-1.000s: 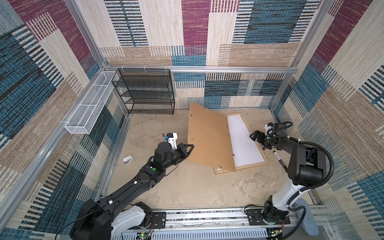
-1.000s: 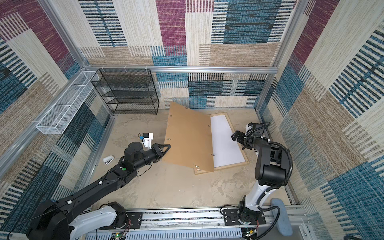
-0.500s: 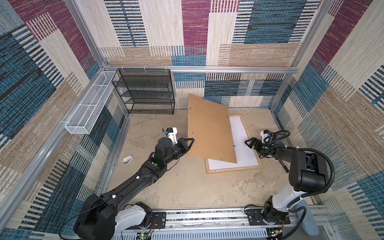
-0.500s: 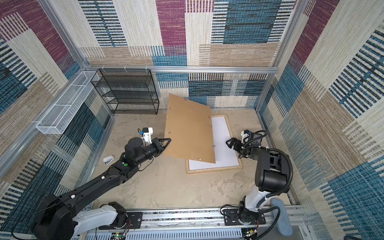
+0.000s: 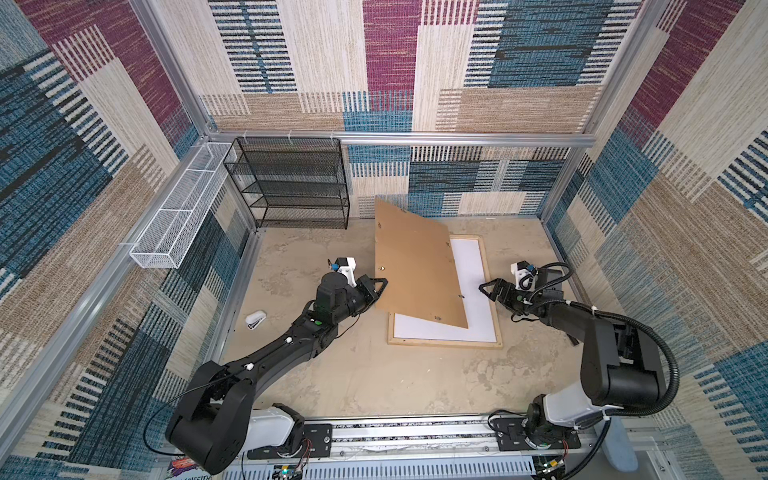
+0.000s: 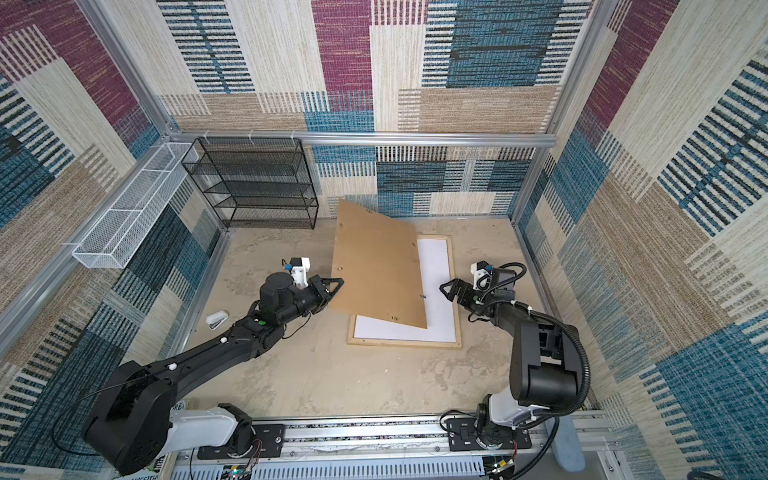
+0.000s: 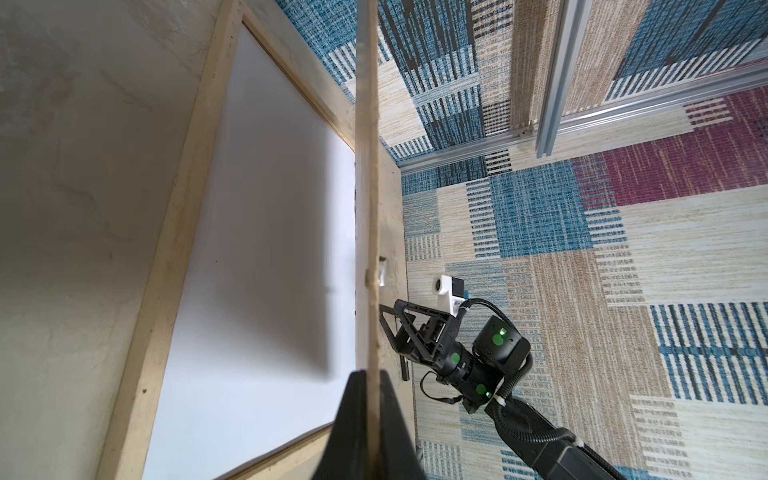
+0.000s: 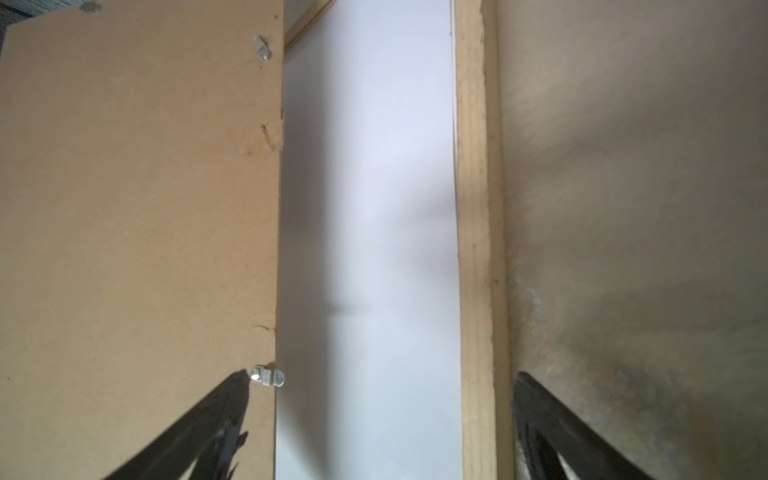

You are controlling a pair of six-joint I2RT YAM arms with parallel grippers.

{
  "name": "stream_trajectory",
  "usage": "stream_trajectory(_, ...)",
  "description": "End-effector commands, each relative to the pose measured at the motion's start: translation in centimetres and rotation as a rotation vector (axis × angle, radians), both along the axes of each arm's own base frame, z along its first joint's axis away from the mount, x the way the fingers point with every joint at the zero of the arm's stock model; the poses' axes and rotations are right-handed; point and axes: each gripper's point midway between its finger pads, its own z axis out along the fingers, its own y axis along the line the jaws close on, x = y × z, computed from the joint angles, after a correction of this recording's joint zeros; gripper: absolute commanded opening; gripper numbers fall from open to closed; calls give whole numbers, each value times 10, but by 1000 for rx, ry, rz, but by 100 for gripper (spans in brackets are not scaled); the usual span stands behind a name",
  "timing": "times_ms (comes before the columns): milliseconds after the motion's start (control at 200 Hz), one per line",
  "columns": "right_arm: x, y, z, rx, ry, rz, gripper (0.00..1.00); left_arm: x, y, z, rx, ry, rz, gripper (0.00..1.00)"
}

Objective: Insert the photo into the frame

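The frame (image 5: 444, 343) (image 6: 405, 343) of pale wood lies flat on the table in both top views. A plain white sheet (image 5: 478, 299) (image 7: 270, 228) (image 8: 365, 166) fills it. No printed picture shows, so the photo is hidden. My left gripper (image 5: 384, 283) (image 6: 338, 282) (image 7: 370, 386) is shut on the left edge of the brown backing board (image 5: 415, 270) (image 6: 374, 266) (image 8: 137, 208). It holds the board tilted up over the frame's left half. My right gripper (image 5: 482, 286) (image 6: 442, 286) (image 8: 382, 376) stands open, low over the frame's right rail (image 8: 478, 208), holding nothing.
A black mesh shelf (image 5: 291, 183) stands at the back left. Along the left wall hangs a white wire basket (image 5: 178, 216). A small white stapler (image 5: 255, 320) lies on the table by the left arm. Small metal clips (image 8: 268, 377) sit along the board's edge.
The frame has swung from a slant to lie square and further left. The left gripper has lowered the board a little. My right gripper has moved left and forward, still open.
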Motion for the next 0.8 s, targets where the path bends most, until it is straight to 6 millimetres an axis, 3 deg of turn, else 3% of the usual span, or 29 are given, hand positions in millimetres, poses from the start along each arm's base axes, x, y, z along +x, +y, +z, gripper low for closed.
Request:
stream_trajectory(0, 10, -3, 2, -4, -9, -14, 100, 2, -13, 35, -126, -123, -51, 0)
stream_trajectory(366, 14, -2, -16, 7, 23, -8, 100, 10, -32, 10, -233, -86, -116, 0)
stream_trajectory(796, 18, 0, -15, 28, 15, 4, 99, 1, -39, -18, -141, -49, -112, 0)
